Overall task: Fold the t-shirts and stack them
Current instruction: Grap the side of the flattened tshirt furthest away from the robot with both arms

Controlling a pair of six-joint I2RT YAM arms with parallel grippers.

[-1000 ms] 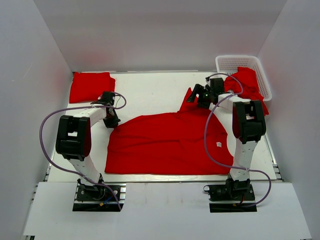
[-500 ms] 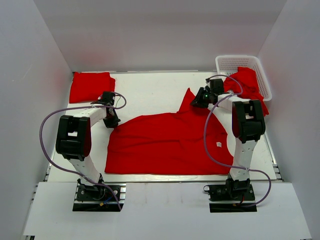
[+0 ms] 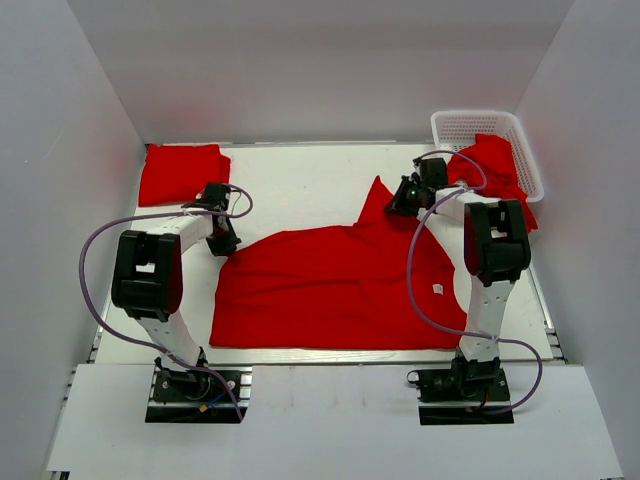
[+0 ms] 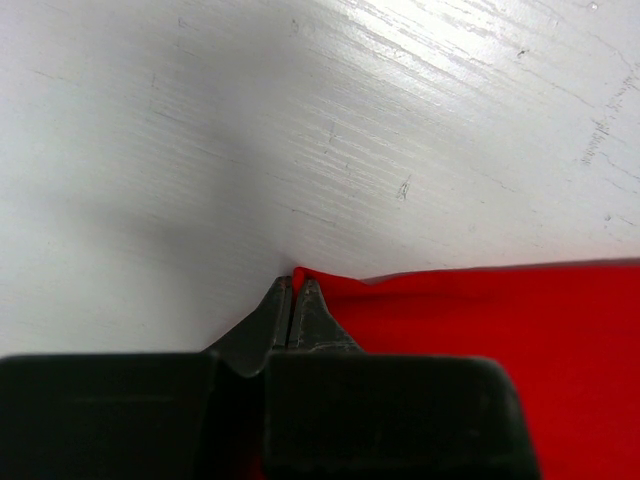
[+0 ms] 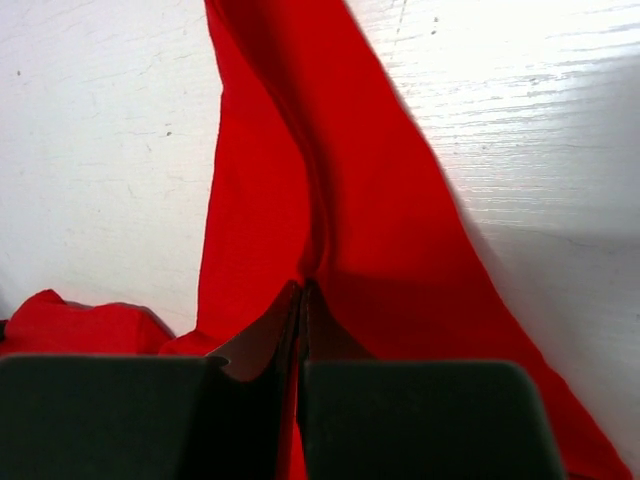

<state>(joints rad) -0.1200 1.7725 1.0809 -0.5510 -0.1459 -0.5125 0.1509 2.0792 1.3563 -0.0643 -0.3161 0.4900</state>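
Observation:
A bright red t-shirt [image 3: 340, 285] lies spread flat across the middle of the table, its white neck label [image 3: 437, 290] at the right. My left gripper [image 3: 228, 244] sits at the shirt's far left corner; in the left wrist view its jaws [image 4: 292, 285] are shut on the tip of the red fabric [image 4: 480, 330]. My right gripper [image 3: 400, 199] is over the sleeve that points toward the back; in the right wrist view it [image 5: 303, 288] is shut on a pinched fold of that sleeve [image 5: 300, 150]. A folded red t-shirt [image 3: 182, 172] lies at the back left.
A white lattice basket [image 3: 470, 124] stands at the back right corner, with another red t-shirt [image 3: 495, 168] draped over its near rim onto the table. White walls close in the table on the left, back and right.
My right gripper has closed from wide open onto the sleeve, shifting slightly toward the basket. The left gripper and the spread shirt have not moved.

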